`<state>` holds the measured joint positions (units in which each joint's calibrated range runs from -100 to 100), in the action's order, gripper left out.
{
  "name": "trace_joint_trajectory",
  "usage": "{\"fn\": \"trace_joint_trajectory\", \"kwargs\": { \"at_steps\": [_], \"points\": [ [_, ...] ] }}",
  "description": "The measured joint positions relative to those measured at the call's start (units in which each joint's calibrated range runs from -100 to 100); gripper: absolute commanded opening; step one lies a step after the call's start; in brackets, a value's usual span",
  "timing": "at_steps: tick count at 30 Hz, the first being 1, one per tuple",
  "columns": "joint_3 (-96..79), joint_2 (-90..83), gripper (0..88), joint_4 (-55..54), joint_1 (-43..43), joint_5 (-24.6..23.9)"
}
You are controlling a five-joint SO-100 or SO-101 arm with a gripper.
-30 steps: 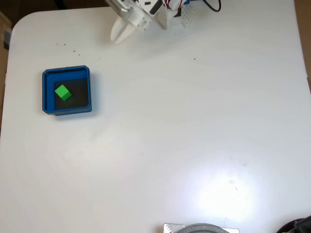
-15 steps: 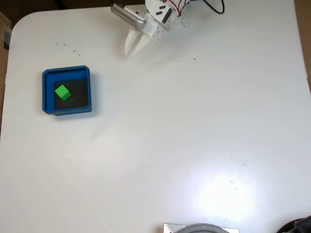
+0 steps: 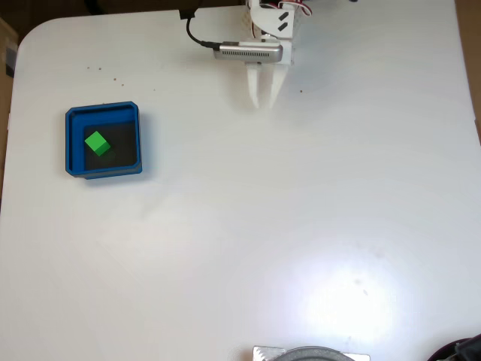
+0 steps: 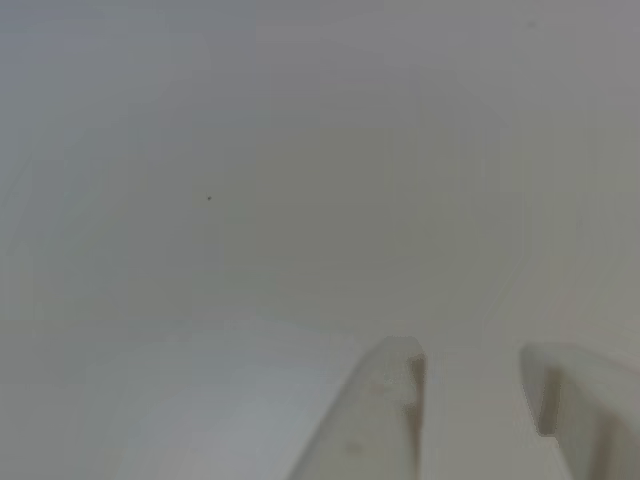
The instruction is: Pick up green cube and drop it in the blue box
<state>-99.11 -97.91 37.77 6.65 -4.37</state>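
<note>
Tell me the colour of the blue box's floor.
Dark grey-black, inside blue walls; the blue box shows best in the fixed view.

No readable text, label, brand, number or sign appeared in either view, nothing legible on the white table [image 3: 301, 226], the blue box [image 3: 73, 143], the green cube [image 3: 97, 143] or the arm's white parts

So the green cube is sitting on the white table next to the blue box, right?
Not quite. The green cube is sitting inside the blue box, on its dark floor, not next to it on the white table. The fixed view shows this.
</note>
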Motion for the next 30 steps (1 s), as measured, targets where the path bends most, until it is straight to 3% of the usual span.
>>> {"fn": "trace_joint_trajectory", "kwargs": {
  "at_steps": [12, 30],
  "points": [
    [0.0, 0.0, 2.3, 0.0, -12.4, 0.0],
    [0.0, 0.0, 2.3, 0.0, -13.1, 0.0]
  ]
}}
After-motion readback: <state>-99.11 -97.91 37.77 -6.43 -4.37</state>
